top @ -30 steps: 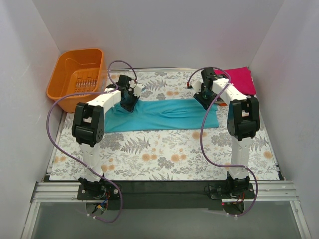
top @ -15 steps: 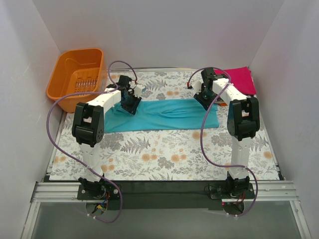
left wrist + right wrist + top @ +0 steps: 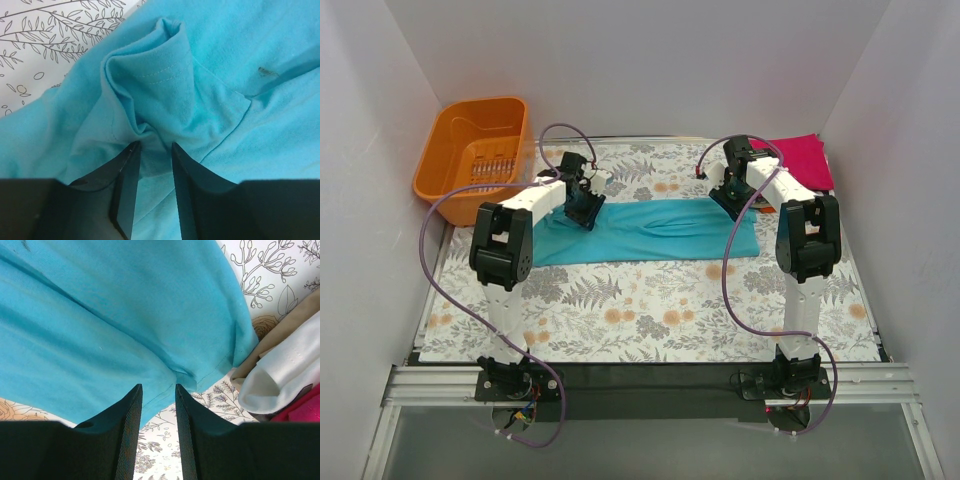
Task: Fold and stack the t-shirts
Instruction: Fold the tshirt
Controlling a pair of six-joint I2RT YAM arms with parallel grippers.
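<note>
A teal t-shirt (image 3: 650, 232) lies spread in a long band across the middle of the table. My left gripper (image 3: 586, 206) is down on its left end. In the left wrist view the jaws (image 3: 155, 145) stand a little apart over a bunched fold of the teal cloth (image 3: 150, 80). My right gripper (image 3: 731, 200) is at the shirt's far right edge. Its jaws (image 3: 158, 386) are a little apart, with the teal hem (image 3: 100, 315) at the tips. A folded magenta shirt (image 3: 800, 158) lies at the back right, with a white one (image 3: 280, 375) beside it.
An orange plastic basket (image 3: 475, 150) stands at the back left, on the corner of the floral mat (image 3: 650, 310). A tan cloth (image 3: 282, 332) lies by the white shirt. White walls close in on three sides.
My left gripper has shifted slightly right and down onto the shirt's left end. The right arm and the shirt have not visibly moved.
</note>
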